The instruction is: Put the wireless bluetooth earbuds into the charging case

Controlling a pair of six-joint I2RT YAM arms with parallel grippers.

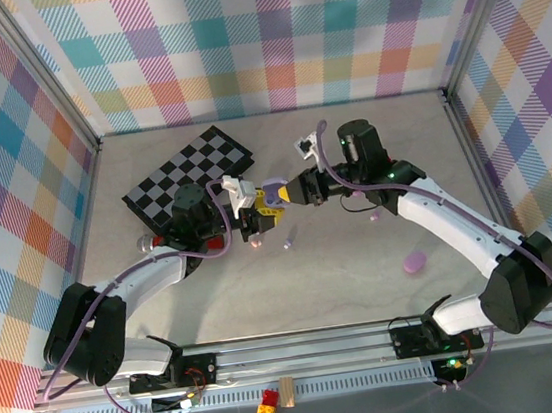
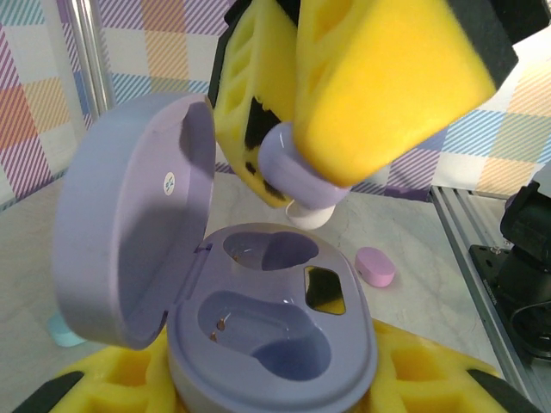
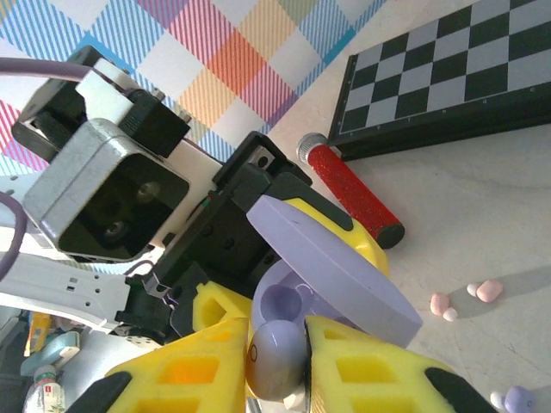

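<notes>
So the left hand clamps the glossy oval case, lid open, in spongy yellow pads; right hand pinches a rounded lilac bud above.

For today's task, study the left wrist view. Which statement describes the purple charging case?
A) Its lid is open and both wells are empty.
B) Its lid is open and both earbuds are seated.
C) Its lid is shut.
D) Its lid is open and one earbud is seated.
A: the charging case has its lid raised and both wells bare, while the right gripper pinches a purple earbud above them.
</notes>
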